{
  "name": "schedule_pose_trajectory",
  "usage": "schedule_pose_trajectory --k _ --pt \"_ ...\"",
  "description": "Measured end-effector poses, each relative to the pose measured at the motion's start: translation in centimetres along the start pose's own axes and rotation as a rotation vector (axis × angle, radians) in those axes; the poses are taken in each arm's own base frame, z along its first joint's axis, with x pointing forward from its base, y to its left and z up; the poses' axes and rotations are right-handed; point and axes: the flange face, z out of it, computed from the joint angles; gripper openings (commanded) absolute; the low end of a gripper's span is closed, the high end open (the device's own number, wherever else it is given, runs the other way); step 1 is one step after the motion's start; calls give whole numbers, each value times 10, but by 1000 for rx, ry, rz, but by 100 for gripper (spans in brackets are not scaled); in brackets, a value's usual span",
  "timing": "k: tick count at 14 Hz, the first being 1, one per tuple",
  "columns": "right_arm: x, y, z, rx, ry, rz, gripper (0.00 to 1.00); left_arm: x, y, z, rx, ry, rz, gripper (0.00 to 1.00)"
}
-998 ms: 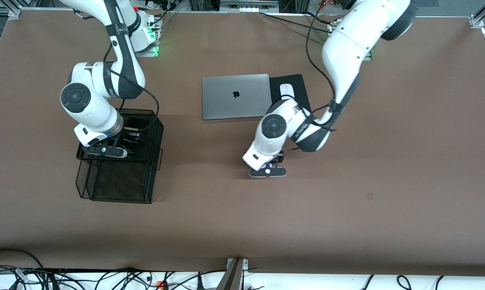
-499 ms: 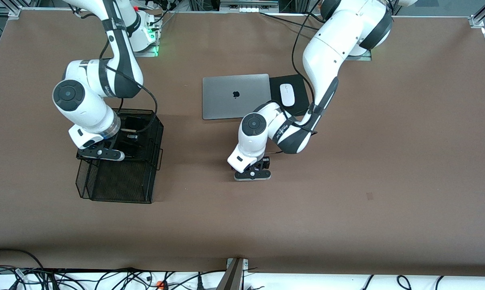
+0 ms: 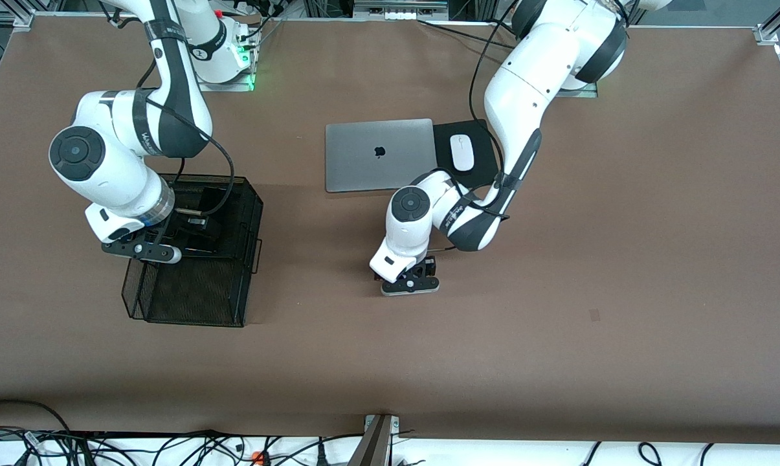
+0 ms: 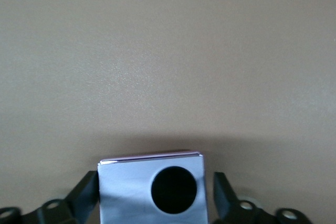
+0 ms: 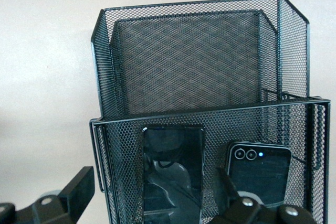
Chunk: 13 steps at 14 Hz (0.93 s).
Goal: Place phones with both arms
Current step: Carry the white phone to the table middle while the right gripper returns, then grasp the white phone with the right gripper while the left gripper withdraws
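Jaws apart beside lavender phone [image 4: 152,187]

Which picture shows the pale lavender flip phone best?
The left wrist view: the lavender-white flip phone fills the space between the left gripper's open fingers. The front view hides it under that gripper; the right wrist view misses it.

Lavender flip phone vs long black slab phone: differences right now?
Look: the lavender flip phone is squarish and pale with a black circle; the long black slab phone is tall and dark.
Place: the lavender flip phone sits on the bare table between the open left end effector; the long black slab phone is in the mesh basket beside a small black flip phone.
Shared: neither appears gripped.
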Motion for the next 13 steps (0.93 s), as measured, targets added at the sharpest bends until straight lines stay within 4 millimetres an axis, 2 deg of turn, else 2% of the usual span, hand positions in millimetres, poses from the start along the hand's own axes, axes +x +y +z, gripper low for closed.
schedule_pose_trajectory --k 2,4,6,7,8,10,11,13 --pt "0 -1 1 0 -1 -2 100 0 3 -4 11 -1 -10 100" --pt "1 -4 -4 2 7 -6 100 5 -3 -12 63 -26 -18 100" --pt "4 -18 -16 1 14 -27 100 24 -21 -37 128 -53 -16 100" --pt "7 -30 -24 -9 13 -43 100 40 -37 -54 161 -74 -5 100" --pt "13 -47 -34 -26 14 -65 100 55 -57 -74 199 -103 6 100" --pt "19 -105 -48 -41 19 -110 100 86 -103 -115 266 -173 47 100" --pt "20 -141 -47 -13 28 -91 100 99 -129 -136 291 -212 75 100" --pt "17 -206 -25 68 41 -28 100 125 -180 -177 314 -275 127 100"
